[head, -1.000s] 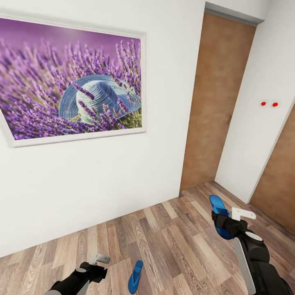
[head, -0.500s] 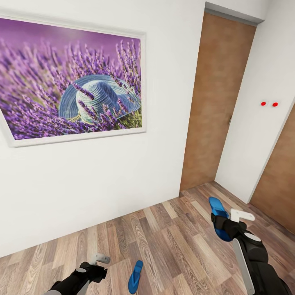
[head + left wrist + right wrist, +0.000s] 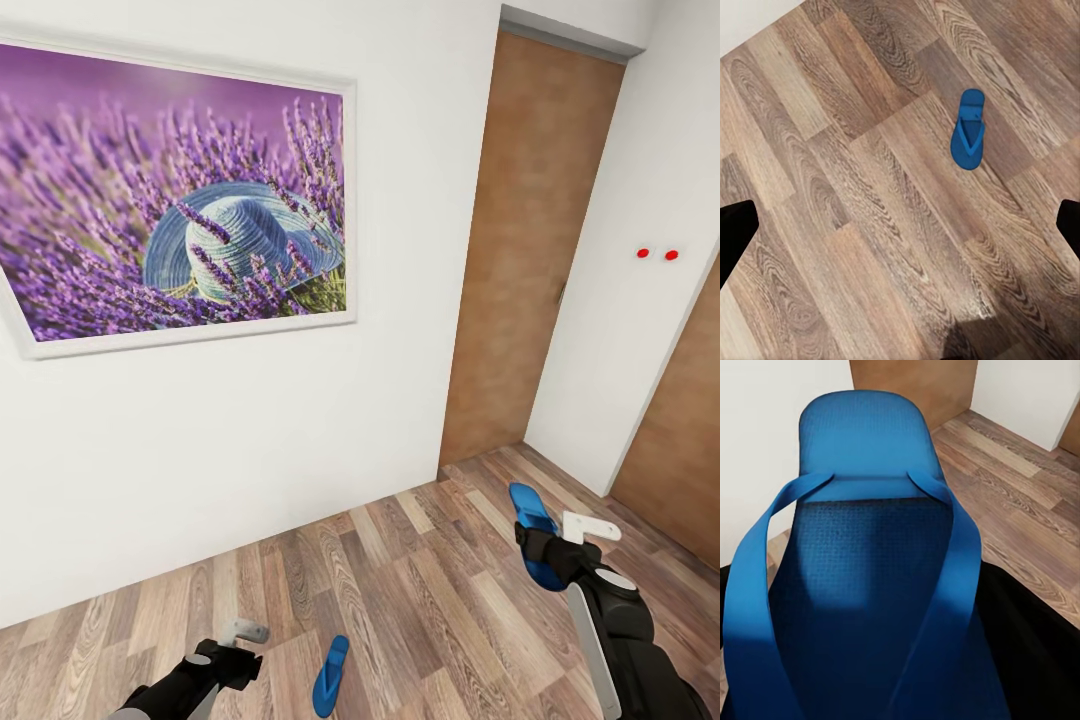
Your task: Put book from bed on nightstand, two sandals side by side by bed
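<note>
You're facing a white wall [image 3: 300, 440] with a large framed lavender picture [image 3: 175, 200] well above both grippers and a brown door [image 3: 530, 250] beyond your right gripper [image 3: 548, 548]. The wood-plank floor [image 3: 430, 590] lies below both arms. Your right gripper is clamped on one blue sandal [image 3: 532, 520], held up off the floor; in the right wrist view that sandal [image 3: 870, 570] runs lengthwise out between the fingers, straps facing the camera. Your left gripper [image 3: 235, 650] hangs low with its fingers [image 3: 735, 232] spread wide apart, holding nothing. The other sandal [image 3: 330, 677] lies flat on the floor, just beside the left gripper toward your right arm; the left wrist view shows it [image 3: 969, 130] apart from both fingertips.
</note>
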Robot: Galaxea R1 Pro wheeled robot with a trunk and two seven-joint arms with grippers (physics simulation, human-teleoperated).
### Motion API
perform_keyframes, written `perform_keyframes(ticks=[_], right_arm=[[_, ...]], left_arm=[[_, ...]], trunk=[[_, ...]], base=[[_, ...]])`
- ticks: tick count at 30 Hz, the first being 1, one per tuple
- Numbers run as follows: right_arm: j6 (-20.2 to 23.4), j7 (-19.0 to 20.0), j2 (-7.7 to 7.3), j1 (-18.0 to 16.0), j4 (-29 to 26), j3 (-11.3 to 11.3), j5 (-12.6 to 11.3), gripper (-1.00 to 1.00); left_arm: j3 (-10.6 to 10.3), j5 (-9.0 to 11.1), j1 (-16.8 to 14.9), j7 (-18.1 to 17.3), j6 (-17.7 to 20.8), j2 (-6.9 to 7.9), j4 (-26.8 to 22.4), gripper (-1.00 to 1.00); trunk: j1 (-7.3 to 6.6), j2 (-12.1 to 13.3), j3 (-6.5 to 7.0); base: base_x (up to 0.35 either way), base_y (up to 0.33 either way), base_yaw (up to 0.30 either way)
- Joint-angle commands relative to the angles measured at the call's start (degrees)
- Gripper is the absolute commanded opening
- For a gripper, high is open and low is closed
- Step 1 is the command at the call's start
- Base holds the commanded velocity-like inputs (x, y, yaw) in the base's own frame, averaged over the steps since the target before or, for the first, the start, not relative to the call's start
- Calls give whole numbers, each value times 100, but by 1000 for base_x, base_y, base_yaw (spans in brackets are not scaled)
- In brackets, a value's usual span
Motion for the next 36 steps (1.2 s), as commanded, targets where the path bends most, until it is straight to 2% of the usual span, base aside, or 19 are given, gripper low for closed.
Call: perform_keyframes(ticks=[1,11,28,36], right_arm=[[23,-47,-2,-5,-5,4,-57,-100],[23,-47,0,-5,2,9,-58,-100],[10,-41,-2,-5,77,11,-58,-100],[-202,-42,4,-5,173,17,-52,-100]], left_arm=[[-27,-4,-2,-3,35,3,-15,100],[-34,-4,-2,-4,35,-6,-17,100],[-34,-2,-2,-6,35,-8,-17,100],[-34,-2,-2,-4,35,-8,-17,100]], trunk=[[4,-13,-13],[4,-13,1],[4,-13,61],[4,-13,82]], base=[[0,0,0],[16,0,-93],[83,0,-263],[48,6,-276]])
